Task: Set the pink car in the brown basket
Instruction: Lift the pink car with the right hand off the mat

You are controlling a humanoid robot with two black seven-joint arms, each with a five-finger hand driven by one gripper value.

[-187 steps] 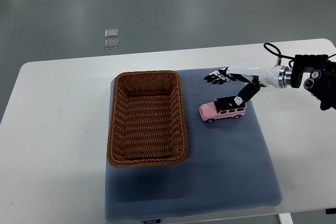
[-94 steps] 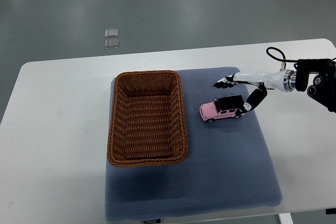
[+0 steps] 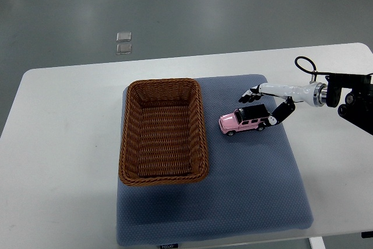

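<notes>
The pink car, with a black roof, stands on the blue mat just right of the brown wicker basket, which is empty. My right hand reaches in from the right edge and is over the car's rear end. Its fingers are spread just behind the roof and the thumb touches the car's back end. The hand is open and does not grip the car. The left arm is not in view.
The mat lies on a white table whose far edge runs along the top. My right forearm with a cable loop hangs over the table's right side. Two small clear squares lie on the grey floor beyond.
My right hand has pulled back to the right and lowered beside the car's rear. The car has shifted slightly to the left, toward the basket.
</notes>
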